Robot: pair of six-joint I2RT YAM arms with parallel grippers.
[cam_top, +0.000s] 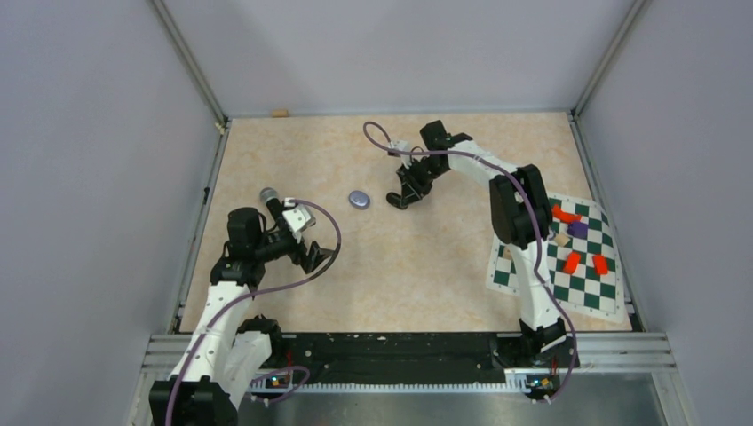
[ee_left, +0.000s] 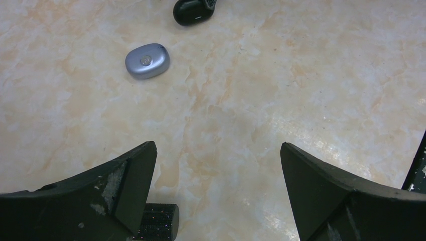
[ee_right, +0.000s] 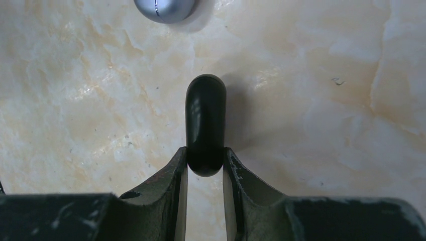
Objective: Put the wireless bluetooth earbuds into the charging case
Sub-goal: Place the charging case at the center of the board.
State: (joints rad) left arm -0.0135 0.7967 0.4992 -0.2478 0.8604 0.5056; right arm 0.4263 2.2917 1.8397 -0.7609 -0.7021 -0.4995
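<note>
Right gripper (ee_right: 205,153) pinches a black charging case (ee_right: 205,120) by its near end, the 2 jaws pressed against its broad sides. It stands out over the middle of a beige, marble-patterned tabletop (cam_top: 426,284). The case is turned on edge, so only its thin, glossy rim faces the wrist camera. Its long axis runs straight out past the fingertips, and its rounded far end points toward a lavender charging case (cam_top: 359,199) near it. Whether the black case touches the surface cannot be told, though it casts a close shadow to one side. The lavender case lies flat and shut, apart from both arms, its long axis roughly across the table. Left gripper (ee_left: 217,148) hovers high near the left edge with its jaws spread wide and nothing between them. Plain grey-lilac walls (cam_top: 89,177) on aluminium frame posts (cam_top: 191,62) close in the table. A green-and-white chessboard mat (cam_top: 590,293) at the right edge carries 3 red blocks (cam_top: 572,262) and 1 purple block (cam_top: 577,229).
</note>
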